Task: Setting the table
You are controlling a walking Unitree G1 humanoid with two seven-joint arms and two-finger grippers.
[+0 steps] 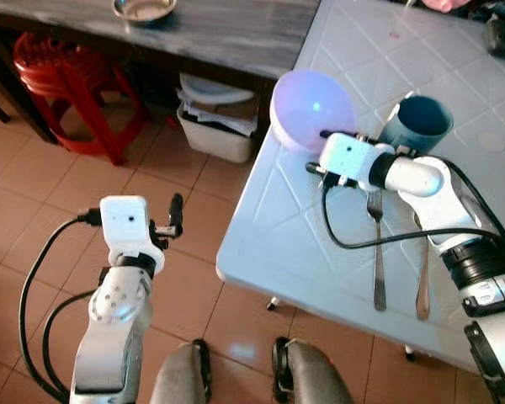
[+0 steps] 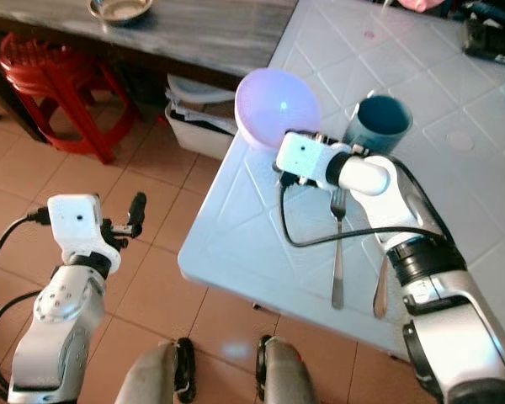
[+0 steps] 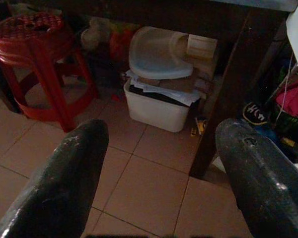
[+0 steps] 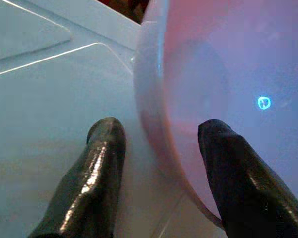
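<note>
One fork (image 1: 377, 252), one spoon (image 1: 422, 278), one bowl (image 1: 311, 109), seemingly one cup (image 1: 414, 124).

A white plastic table (image 1: 278, 244) with moulded diagonal lines stands on a tiled floor (image 1: 34, 194). By its left edge sits a pale purple bowl (image 1: 307, 105), tilted, with a dark teal cup (image 1: 417, 122) just beside it. Closer to the near edge lie a metal fork (image 1: 377, 252) and a spoon (image 1: 422, 282), side by side, handles toward the edge.
</note>
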